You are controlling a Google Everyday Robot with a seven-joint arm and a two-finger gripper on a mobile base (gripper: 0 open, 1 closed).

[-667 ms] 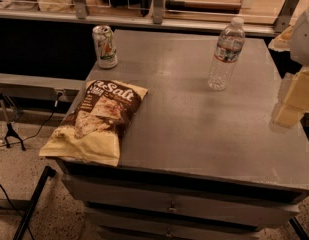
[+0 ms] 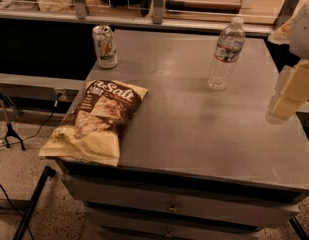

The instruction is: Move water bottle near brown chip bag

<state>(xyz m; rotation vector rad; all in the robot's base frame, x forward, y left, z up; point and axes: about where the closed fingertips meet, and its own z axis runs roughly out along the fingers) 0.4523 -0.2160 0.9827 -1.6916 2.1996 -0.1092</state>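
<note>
The water bottle (image 2: 226,54), clear ribbed plastic with a white cap and a white, red and blue label, stands upright at the back right of the grey table (image 2: 204,129). The brown chip bag (image 2: 100,119) lies flat at the table's front left corner, its cream edge hanging slightly over the side. My gripper (image 2: 289,91), pale yellow, hangs at the right edge of the view, above the table's right side, to the right of the bottle and a little nearer to the camera. It is apart from the bottle and holds nothing.
A pale soda can (image 2: 105,46) stands upright at the table's back left. A shelf with wire racks (image 2: 144,4) runs behind the table. Drawers (image 2: 169,206) sit below the tabletop. A tripod leg and cables (image 2: 14,134) stand on the floor at left.
My gripper has shifted slightly at the right edge of the view. The bottle, the bag and the can have not moved.
</note>
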